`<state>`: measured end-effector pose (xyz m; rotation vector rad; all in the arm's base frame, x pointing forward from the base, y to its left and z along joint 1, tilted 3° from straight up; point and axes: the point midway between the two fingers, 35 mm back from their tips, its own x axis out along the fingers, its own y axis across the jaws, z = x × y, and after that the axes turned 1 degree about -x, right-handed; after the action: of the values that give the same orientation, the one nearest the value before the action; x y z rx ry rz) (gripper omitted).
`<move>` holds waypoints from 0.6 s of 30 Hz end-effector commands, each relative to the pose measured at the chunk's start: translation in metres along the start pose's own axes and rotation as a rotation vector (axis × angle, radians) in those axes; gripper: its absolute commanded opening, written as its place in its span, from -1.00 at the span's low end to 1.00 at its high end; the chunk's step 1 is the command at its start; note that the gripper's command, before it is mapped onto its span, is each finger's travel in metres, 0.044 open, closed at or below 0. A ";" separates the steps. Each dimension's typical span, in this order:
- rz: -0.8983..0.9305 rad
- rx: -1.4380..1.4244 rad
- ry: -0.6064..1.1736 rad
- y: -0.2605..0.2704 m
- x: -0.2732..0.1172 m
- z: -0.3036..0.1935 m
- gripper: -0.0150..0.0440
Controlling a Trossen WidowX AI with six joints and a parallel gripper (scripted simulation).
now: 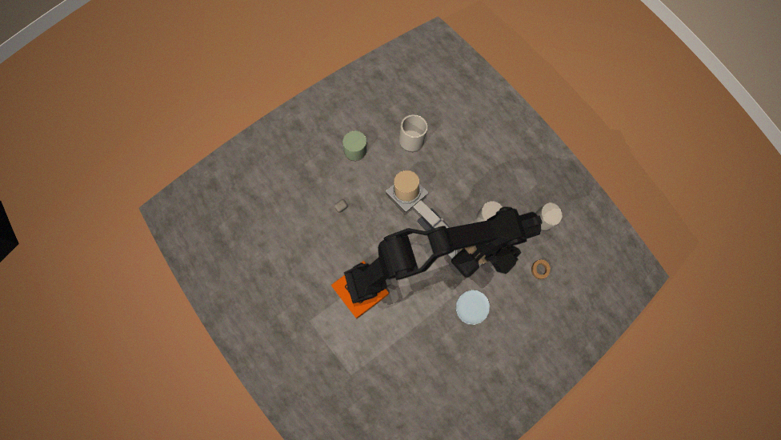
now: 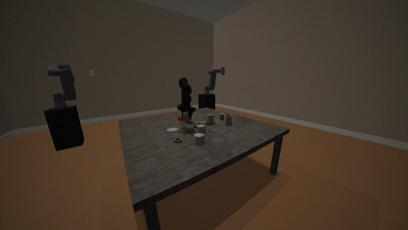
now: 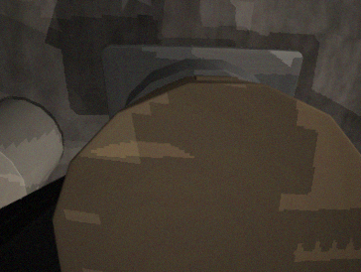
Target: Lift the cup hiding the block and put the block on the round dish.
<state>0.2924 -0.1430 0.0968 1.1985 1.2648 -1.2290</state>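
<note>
top: bright, edges bowed | exterior: dim, soft shadows | wrist: dark, blocky, perhaps blurred
</note>
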 end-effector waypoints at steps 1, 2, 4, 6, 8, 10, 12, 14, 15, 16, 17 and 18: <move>0.028 0.012 -0.031 0.003 -0.013 0.007 -0.49; 0.028 0.012 -0.031 0.003 -0.015 0.007 -0.49; 0.028 0.012 -0.031 0.003 -0.017 0.007 -0.49; 0.028 0.012 -0.031 0.003 -0.020 0.006 -0.49; 0.028 0.012 -0.031 0.002 -0.022 0.006 -0.49; 0.028 0.012 -0.031 0.002 -0.025 0.006 -0.49; 0.028 0.012 -0.031 0.002 -0.028 0.006 -0.49; 0.028 0.012 -0.031 0.001 -0.030 0.006 -0.49; 0.028 0.012 -0.031 0.001 -0.031 0.005 -0.49; 0.028 0.012 -0.031 0.001 -0.033 0.005 -0.49; 0.028 0.012 -0.031 0.001 -0.034 0.005 -0.49; 0.028 0.012 -0.031 0.000 -0.035 0.005 -0.49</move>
<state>0.2935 -0.1477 0.1228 1.1964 1.2375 -1.2329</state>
